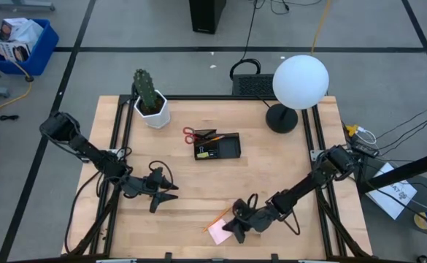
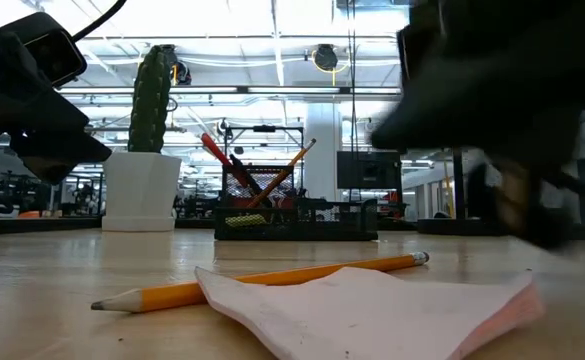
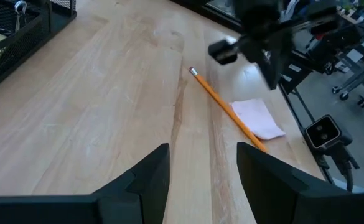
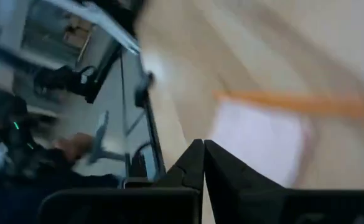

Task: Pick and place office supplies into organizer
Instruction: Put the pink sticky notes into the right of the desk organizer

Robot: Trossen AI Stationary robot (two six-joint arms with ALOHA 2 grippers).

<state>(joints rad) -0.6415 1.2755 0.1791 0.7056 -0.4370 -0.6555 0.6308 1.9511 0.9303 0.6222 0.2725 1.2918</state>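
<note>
1. Pad (image 1: pixel 218 232) sits at the table's 6 o'clock edge, pencil (image 1: pixel 217 218) touching its far side. Looks light and floppy, so pinch an edge.
2. Right gripper (image 1: pixel 240 228) is just at the pad's 3 o'clock, fingers pressed together, holding nothing.
3. Left gripper (image 1: pixel 171 189) waits around 8 o'clock, fingers apart, empty.
4. Organizer (image 1: pixel 217 145) is dead center.

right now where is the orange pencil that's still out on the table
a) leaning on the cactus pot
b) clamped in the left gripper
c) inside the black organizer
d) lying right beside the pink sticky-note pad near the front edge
d: the orange pencil lies flat on the wood with the pink sticky-note pad resting right beside it, apart from the organizer.
</note>
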